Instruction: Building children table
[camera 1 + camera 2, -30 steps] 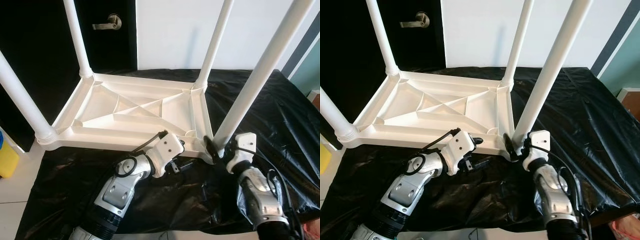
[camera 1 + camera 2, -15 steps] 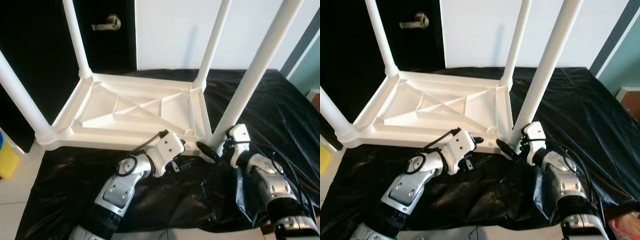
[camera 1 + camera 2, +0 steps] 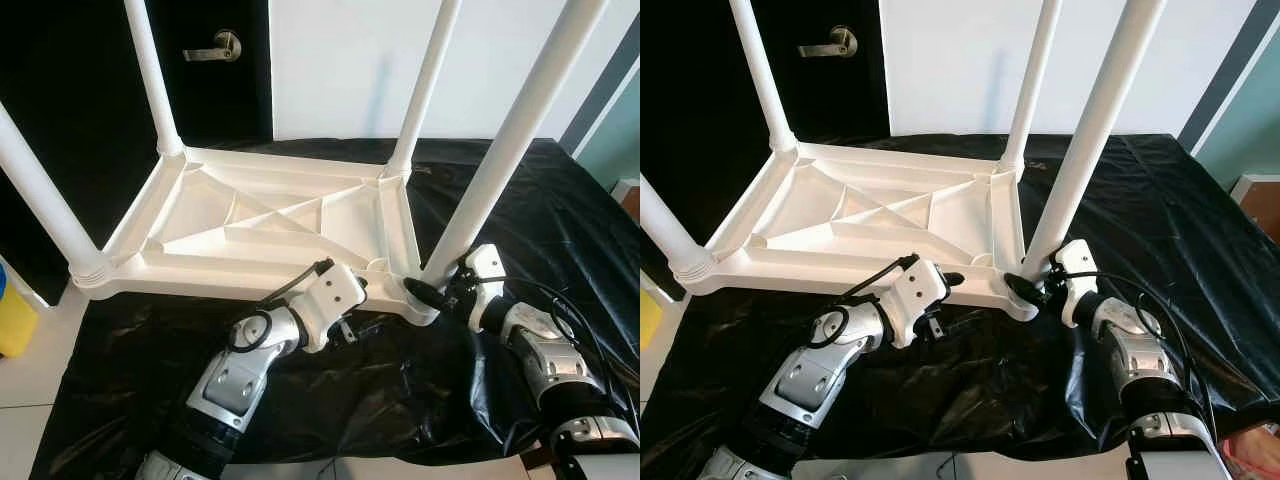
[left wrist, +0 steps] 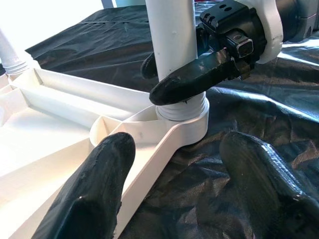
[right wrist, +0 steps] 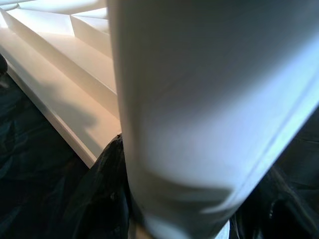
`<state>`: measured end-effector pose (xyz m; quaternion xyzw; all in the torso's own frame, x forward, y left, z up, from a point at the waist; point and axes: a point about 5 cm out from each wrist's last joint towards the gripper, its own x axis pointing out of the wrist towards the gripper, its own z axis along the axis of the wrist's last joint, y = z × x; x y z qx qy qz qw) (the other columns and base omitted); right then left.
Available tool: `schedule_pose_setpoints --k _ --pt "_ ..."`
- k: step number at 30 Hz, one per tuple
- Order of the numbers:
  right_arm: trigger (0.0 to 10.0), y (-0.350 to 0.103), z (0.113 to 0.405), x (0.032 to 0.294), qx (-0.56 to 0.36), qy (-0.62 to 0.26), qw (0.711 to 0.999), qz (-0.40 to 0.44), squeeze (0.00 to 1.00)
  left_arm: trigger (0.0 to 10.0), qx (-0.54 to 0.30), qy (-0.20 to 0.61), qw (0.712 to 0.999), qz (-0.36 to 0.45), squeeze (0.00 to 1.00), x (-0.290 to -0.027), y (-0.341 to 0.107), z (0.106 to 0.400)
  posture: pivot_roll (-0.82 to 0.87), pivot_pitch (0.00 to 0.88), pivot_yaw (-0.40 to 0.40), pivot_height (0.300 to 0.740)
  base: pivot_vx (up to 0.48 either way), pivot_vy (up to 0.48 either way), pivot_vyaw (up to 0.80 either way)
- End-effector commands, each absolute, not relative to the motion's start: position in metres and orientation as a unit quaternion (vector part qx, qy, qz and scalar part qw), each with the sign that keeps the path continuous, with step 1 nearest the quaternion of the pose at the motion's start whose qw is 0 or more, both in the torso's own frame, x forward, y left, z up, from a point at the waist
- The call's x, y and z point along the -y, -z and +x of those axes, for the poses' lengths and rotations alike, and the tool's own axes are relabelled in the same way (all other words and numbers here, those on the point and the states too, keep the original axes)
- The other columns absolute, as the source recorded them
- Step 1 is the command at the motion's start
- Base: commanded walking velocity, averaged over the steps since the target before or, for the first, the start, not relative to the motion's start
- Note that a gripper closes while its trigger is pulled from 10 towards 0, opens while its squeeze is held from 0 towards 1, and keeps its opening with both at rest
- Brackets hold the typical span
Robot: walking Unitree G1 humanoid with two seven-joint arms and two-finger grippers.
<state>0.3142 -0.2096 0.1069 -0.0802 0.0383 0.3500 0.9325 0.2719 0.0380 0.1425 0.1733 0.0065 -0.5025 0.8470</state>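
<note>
right gripper (image 4: pixel 187 74) clasps the near leg (image 3: pixel 500 160) at its socket on the upturned table (image 3: pixel 260 225).
left gripper (image 4: pixel 174 184) spread beside the frame; likely next: twisting the leg tight.

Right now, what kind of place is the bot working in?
Probably a room in a home, set up as an assembly spot. A dark door with a lever handle and a white wall stand behind; a black sheet lies under the upturned white table.
</note>
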Motion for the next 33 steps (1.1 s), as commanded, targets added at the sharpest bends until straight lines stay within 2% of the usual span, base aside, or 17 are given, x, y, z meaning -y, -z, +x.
schedule_pose_setpoints --k 1,3,4,5,9,13,14,15,22,24,26,30,33 --pt "0.0 -0.098 0.31 0.208 -0.058 -0.362 0.926 -0.085 0.0 10.0 -0.005 0.476 0.862 0.174 0.0 -0.039 -0.142 0.273 0.02 0.0 -0.057 0.74 0.0 0.0 0.0" --pt "0.0 -0.098 0.31 0.208 -0.058 -0.362 0.926 -0.085 0.0 10.0 -0.005 0.476 0.862 0.174 0.0 -0.039 -0.142 0.273 0.02 0.0 -0.057 0.74 0.0 0.0 0.0" --pt "10.0 -0.097 0.309 0.209 -0.057 -0.356 0.93 -0.078 0.0 10.0 -0.005 0.477 0.862 0.173 0.0 -0.039 -0.142 0.273 0.02 0.0 -0.055 0.74 0.0 0.0 0.0" --pt "10.0 -0.097 0.309 0.209 -0.057 -0.356 0.93 -0.078 0.0 10.0 -0.005 0.477 0.862 0.173 0.0 -0.039 -0.142 0.273 0.02 0.0 -0.055 0.74 0.0 0.0 0.0" --pt "10.0 -0.102 0.303 0.203 -0.005 -0.266 0.962 -0.067 0.0 10.0 -0.005 0.483 0.858 0.174 0.0 -0.038 -0.143 0.274 0.01 0.0 -0.048 0.74 0.0 0.0 0.0" --pt "10.0 -0.101 0.302 0.202 -0.005 -0.24 0.97 -0.048 0.0 10.0 -0.005 0.484 0.858 0.174 0.0 -0.037 -0.142 0.274 0.01 0.0 -0.048 0.74 0.0 0.0 0.0" --pt "10.0 -0.098 0.3 0.201 -0.005 -0.182 0.982 -0.052 0.0 10.0 -0.005 0.484 0.858 0.174 0.0 -0.037 -0.142 0.274 0.01 0.0 -0.046 0.74 0.0 0.0 0.0" --pt "10.0 -0.097 0.299 0.2 -0.005 -0.159 0.985 -0.062 0.0 10.0 -0.005 0.485 0.857 0.173 0.0 -0.037 -0.142 0.274 0.01 0.0 -0.046 0.74 0.0 0.0 0.0" --pt "10.0 -0.092 0.296 0.194 -0.019 -0.102 0.993 -0.057 0.0 10.0 -0.006 0.486 0.857 0.173 0.0 -0.036 -0.141 0.273 0.0 0.0 -0.044 0.74 0.0 0.0 0.0" --pt "10.0 -0.089 0.293 0.19 -0.03 -0.048 0.997 -0.046 0.0 10.0 -0.005 0.487 0.856 0.172 0.0 -0.036 -0.141 0.273 0.0 0.0 -0.044 0.74 0.0 0.0 0.0" --pt "10.0 -0.089 0.293 0.19 -0.03 -0.048 0.997 -0.046 0.0 10.0 -0.005 0.487 0.856 0.172 0.0 -0.036 -0.141 0.273 0.0 0.0 -0.044 0.74 0.0 0.0 0.0" --pt "10.0 -0.084 0.289 0.181 -0.04 0.014 0.999 -0.032 0.0 10.0 -0.005 0.488 0.856 0.172 0.0 -0.035 -0.141 0.273 0.0 0.0 -0.045 0.74 0.0 0.0 0.0" --pt "10.0 -0.083 0.285 0.167 -0.041 0.079 0.996 -0.016 0.0 10.0 -0.006 0.487 0.856 0.172 0.0 -0.035 -0.141 0.273 0.0 0.0 -0.049 0.74 0.0 0.0 0.0"
